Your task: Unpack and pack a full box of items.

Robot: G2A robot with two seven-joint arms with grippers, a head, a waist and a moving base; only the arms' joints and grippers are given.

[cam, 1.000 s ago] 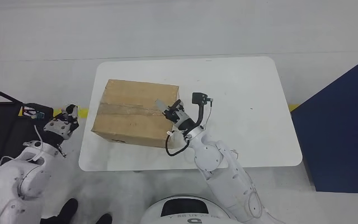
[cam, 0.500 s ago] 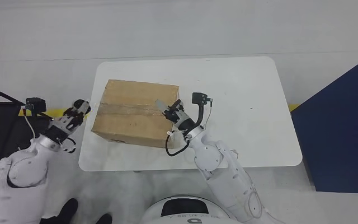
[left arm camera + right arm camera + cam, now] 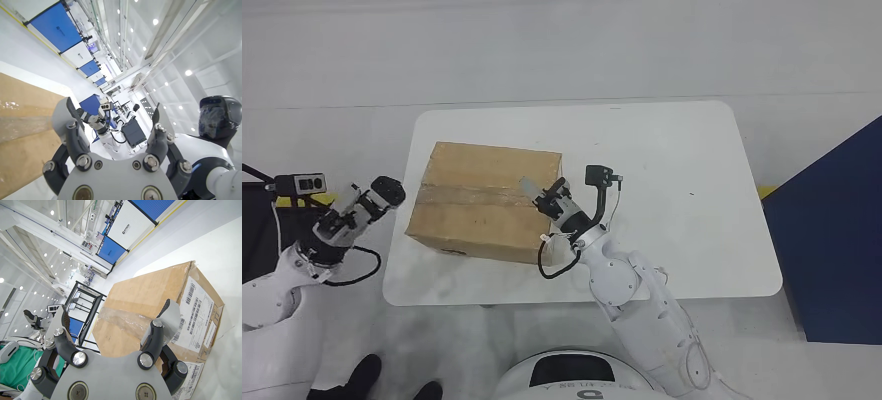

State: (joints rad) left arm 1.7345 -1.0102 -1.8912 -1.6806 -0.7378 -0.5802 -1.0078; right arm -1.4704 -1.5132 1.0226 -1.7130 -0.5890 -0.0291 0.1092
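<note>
the left arm angles in from beyond the left edge of the desk (image 3: 672, 180), left gripper (image 3: 389, 190) fingers apart, just beside the cardboard box (image 3: 487, 200) on the desk's left half. the right gripper (image 3: 539, 193), also spread, sits at the box's right edge over the tape (image 3: 121, 317). the right wrist view adds barcode labels (image 3: 196, 313) on the box's side.

Robotics lab hall: high white ceiling (image 3: 189, 37) with rows of round lights (image 3: 155, 21), blue partition panels (image 3: 54, 34), yellow floor line (image 3: 170, 214), another white robot (image 3: 128, 115) beyond the left jaws.
</note>
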